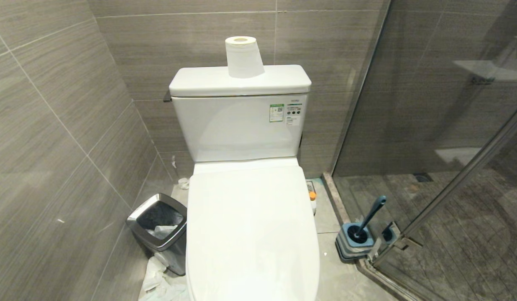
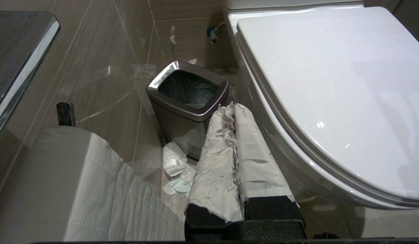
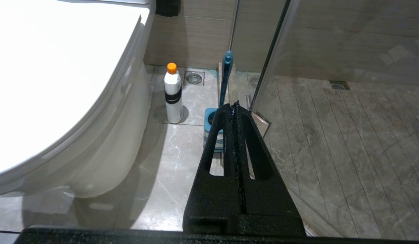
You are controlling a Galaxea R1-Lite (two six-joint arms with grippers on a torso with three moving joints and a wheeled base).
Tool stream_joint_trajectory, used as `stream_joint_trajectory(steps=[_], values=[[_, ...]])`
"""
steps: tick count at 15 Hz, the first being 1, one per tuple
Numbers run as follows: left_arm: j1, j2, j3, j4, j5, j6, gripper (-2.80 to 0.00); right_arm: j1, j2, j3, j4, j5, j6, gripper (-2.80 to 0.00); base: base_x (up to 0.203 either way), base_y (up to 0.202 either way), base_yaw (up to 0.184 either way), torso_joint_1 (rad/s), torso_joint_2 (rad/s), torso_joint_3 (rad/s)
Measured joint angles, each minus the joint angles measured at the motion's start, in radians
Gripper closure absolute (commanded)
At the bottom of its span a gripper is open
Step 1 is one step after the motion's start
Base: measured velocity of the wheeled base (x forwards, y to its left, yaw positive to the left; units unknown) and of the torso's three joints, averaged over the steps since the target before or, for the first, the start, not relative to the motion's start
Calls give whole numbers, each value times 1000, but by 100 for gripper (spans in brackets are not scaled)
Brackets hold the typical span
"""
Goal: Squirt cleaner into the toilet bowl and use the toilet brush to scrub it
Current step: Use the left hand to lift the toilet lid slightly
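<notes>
Grippers first: my left gripper [image 2: 234,112], fingers wrapped in white paper, is pressed together holding nothing, low beside the bin [image 2: 187,89]; my right gripper [image 3: 235,109] is also together and empty, low over the floor. Just past it the toilet brush [image 3: 225,76] stands in its holder [image 3: 209,117], with the cleaner bottle [image 3: 173,93] near the toilet bowl [image 1: 252,234]. Lid's down, so nothing has started. Next I judge: lift the lid, then grab the bottle.

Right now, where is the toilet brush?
The toilet brush stands in its blue-grey holder on the floor to the robot's right of the closed toilet, beside the glass shower door.
</notes>
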Motion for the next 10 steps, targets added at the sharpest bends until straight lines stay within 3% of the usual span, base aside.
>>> stream_joint_trajectory(steps=[7, 10], values=[[0, 0, 0, 0, 0, 0, 0, 0, 0, 0, 0, 0, -1, 0, 0, 0, 0, 0, 0, 0], [0, 0, -32, 10, -8, 36, 0, 0, 0, 0, 0, 0, 0, 0, 0, 0, 0, 0, 0, 0]])
